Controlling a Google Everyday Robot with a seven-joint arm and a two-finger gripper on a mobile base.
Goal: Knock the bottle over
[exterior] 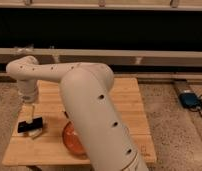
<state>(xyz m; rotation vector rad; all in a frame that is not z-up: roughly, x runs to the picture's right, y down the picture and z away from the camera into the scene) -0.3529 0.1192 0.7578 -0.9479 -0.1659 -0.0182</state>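
My white arm reaches from the lower right across the wooden table (129,100) to its left side, and the wrist points down. The gripper's flat black end hangs near the table's left edge. A small whitish bottle (37,133) shows low against the front right of the black end, right under the gripper. I cannot tell whether it is upright or lying down. An orange bowl (70,141) sits at the table's front, half hidden behind my arm.
The table's left edge is close to the gripper. A dark wall with a pale ledge (159,55) runs behind the table. A blue object (190,100) lies on the floor at the right.
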